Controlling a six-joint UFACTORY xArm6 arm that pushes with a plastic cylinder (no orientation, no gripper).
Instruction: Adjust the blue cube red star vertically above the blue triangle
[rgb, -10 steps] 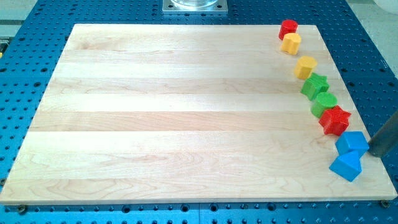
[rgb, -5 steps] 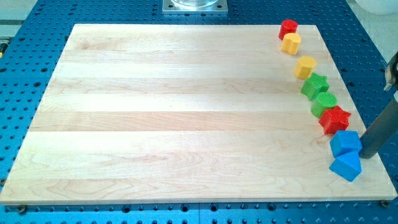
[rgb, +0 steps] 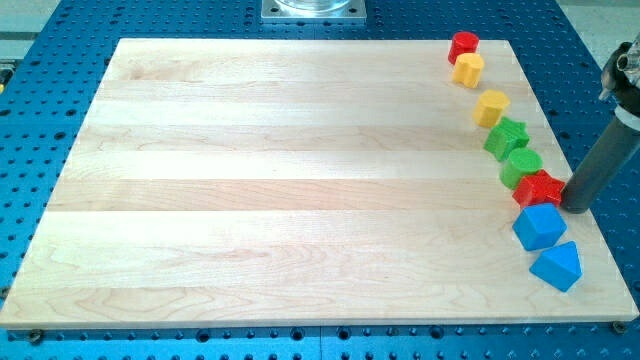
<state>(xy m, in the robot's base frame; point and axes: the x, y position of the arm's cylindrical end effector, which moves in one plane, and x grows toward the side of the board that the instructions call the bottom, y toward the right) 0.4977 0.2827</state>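
Contact is shifting: my tip (rgb: 577, 207), a bare rod grasping nothing, is now pressing the red star (rgb: 539, 188) from three o'clock, having nudged the blue cube (rgb: 539, 227) leftward, apart from the blue triangle (rgb: 557, 266) at its five o'clock.

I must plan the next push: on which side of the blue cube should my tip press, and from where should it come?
Probably the blue cube's left face, coming from the view's left. It sits up-left of the blue triangle, so it needs a rightward nudge. My tip is now at its upper right, beside the red star.
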